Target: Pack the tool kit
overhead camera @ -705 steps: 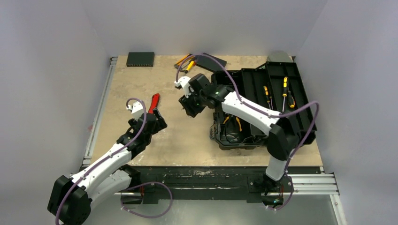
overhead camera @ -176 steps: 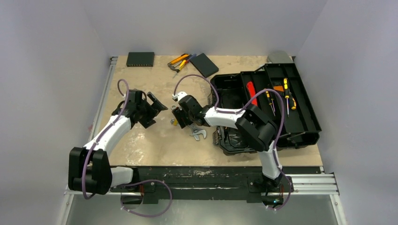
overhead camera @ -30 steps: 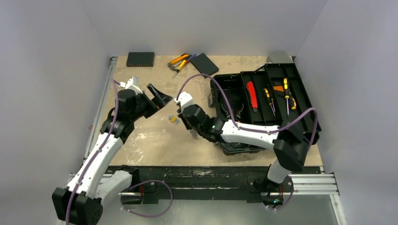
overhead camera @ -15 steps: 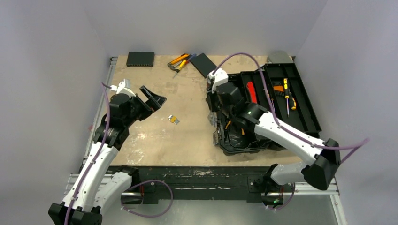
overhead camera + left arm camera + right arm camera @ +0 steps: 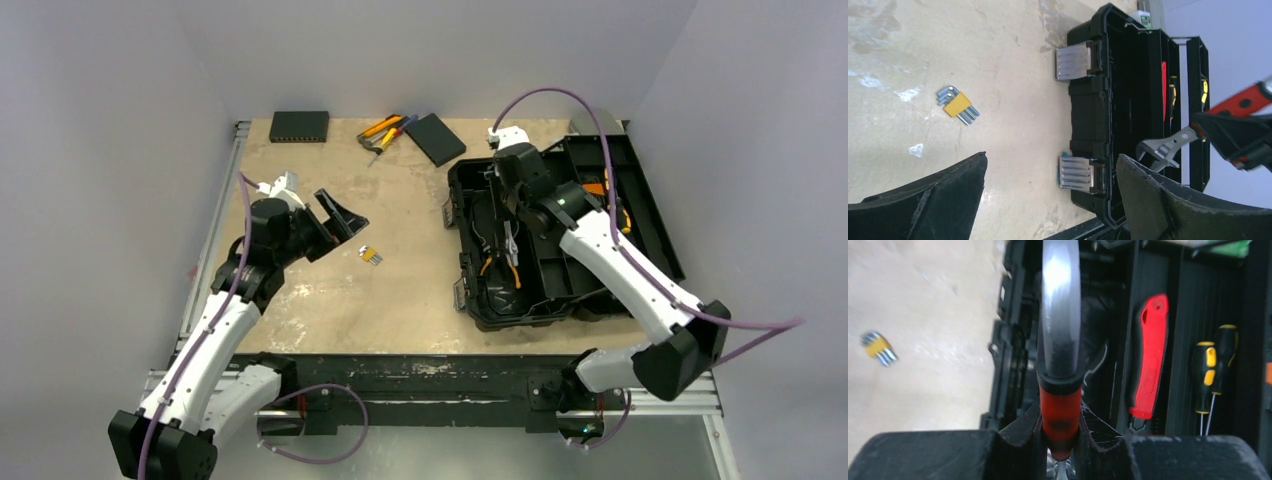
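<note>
Hanging above the toolbox (image 5: 468, 300), wrench (image 5: 1060, 315) clamped in right gripper (image 5: 1060, 435) (left gripper (image 5: 1052, 165) apart)

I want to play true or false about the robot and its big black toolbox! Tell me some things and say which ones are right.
1. The right claw is holding a wrench with a red handle. True.
2. The left claw is squeezed shut on something. False: it is wide open and holds nothing.
3. The hex key set is already inside the toolbox. False: it lies on the table, outside the box.
4. The toolbox is open. True.
5. A red-handled tool lies in the toolbox next to yellow-and-black screwdrivers. True.
</note>
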`<state>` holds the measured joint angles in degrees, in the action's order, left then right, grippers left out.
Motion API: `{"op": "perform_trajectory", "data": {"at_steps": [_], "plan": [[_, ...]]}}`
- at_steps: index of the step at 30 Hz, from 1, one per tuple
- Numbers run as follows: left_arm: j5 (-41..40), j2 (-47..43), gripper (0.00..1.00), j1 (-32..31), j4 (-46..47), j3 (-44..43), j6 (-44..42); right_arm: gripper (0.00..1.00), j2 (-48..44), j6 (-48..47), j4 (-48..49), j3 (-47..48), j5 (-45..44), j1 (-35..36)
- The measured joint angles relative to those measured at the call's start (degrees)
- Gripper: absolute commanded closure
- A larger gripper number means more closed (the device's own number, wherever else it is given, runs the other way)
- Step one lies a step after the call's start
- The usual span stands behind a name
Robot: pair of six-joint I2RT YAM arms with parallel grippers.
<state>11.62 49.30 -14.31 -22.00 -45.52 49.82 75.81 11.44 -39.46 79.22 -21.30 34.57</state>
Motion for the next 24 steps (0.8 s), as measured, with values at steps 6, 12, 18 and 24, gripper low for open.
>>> {"op": "perform_trajectory", "data": {"at_steps": [6, 12, 18, 24], "plan": [[2.9, 3.1, 0.05, -2.2, 1.6, 0.5, 0.0, 1.0, 10.8, -0.8, -6.8, 0.6, 2.8, -1.0], [3.8, 3.5, 0.06, -2.7, 2.8, 1.7, 0.0, 0.98, 20.6, -1.6, -8.7, 0.7, 4.9, -1.0], [4.1, 4.0, 0.06, -3.0, 3.2, 2.3, -0.2, 0.7, 24.8, -2.1, -6.8, 2.0, 4.3, -1.3], [4.3, 5.1, 0.06, -3.1, 3.9, 2.3, -0.9, 0.64, 25.2, -1.8, -3.1, 2.2, 4.7, -1.5]]}}
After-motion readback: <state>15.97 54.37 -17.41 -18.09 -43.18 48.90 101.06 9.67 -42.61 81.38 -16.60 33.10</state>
